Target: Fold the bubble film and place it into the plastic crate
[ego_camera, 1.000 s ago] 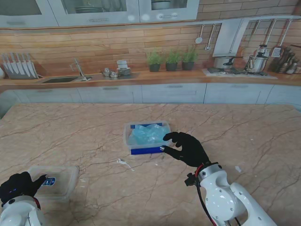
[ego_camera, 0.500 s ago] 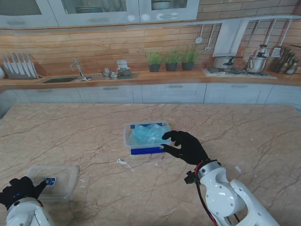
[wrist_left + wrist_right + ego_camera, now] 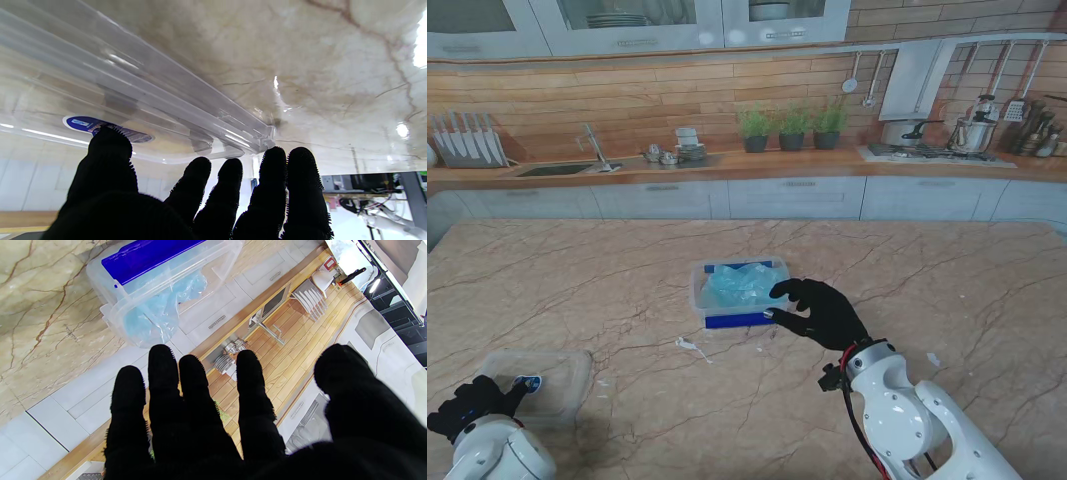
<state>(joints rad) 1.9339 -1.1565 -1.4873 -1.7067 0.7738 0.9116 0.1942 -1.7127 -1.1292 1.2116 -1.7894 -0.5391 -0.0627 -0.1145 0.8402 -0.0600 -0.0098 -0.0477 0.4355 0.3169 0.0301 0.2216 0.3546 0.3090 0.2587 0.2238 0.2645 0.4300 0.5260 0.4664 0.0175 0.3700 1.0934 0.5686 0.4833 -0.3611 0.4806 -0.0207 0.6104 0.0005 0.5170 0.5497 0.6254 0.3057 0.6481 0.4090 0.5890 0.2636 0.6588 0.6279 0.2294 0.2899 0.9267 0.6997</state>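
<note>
The clear plastic crate [image 3: 699, 297] with a blue front strip stands mid-table, and the pale blue bubble film [image 3: 739, 284] lies crumpled inside it. The right wrist view shows the same crate [image 3: 113, 311] and film [image 3: 151, 315] beyond spread fingers. My right hand [image 3: 823, 312], in a black glove, hovers open just right of the crate's near right corner, holding nothing. My left hand [image 3: 472, 403] sits at the near left table edge, open, fingers extended beside the clear lid [image 3: 545, 378]. In the left wrist view the lid [image 3: 140, 96] lies just past the fingertips [image 3: 230, 173].
The clear lid carries a blue label [image 3: 527, 382]. A small scrap of clear film [image 3: 689, 346] lies nearer to me than the crate, and another bit [image 3: 934, 359] lies at the right. A kitchen counter with sink [image 3: 557, 169] runs along the far side.
My left hand has moved down to just above the table, beside the lid. My right hand has stayed beside the crate. Crate and film have not moved.
</note>
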